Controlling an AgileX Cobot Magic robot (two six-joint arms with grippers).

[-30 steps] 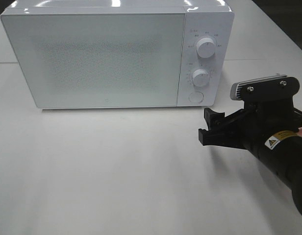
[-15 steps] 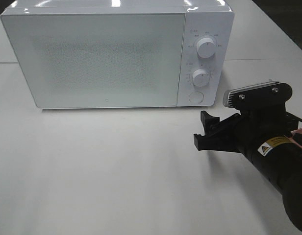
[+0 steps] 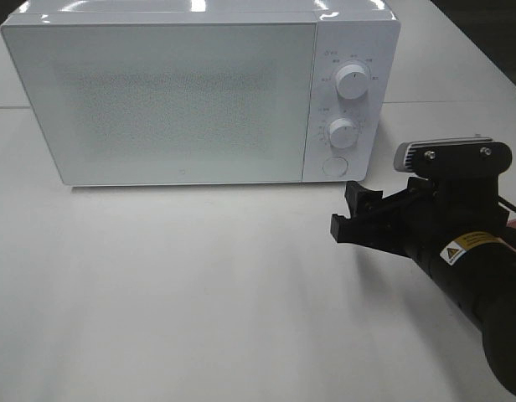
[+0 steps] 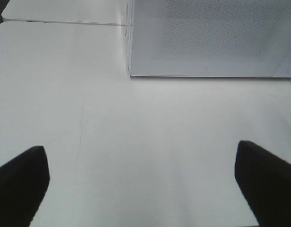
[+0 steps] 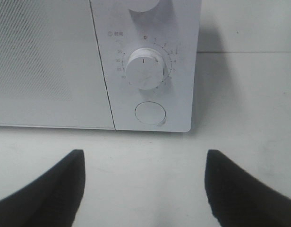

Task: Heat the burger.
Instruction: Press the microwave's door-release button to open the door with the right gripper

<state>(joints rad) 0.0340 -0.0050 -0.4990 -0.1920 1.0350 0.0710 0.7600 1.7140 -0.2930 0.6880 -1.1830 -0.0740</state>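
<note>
White and shut, the microwave point(image 3: 199, 92) is set at the far side, no burger is seen (perhaps it is hidden inside), and the right gripper point(image 3: 348, 211), spread and empty, is aimed at the round button point(image 5: 150, 113), where a press is judged to be called for next.

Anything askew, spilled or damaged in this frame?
Nothing is spilled, tilted or damaged. The microwave stands square on the table, door shut. Only oddity: no burger shows in any view. The right end effector, open and empty, faces the round button.
</note>
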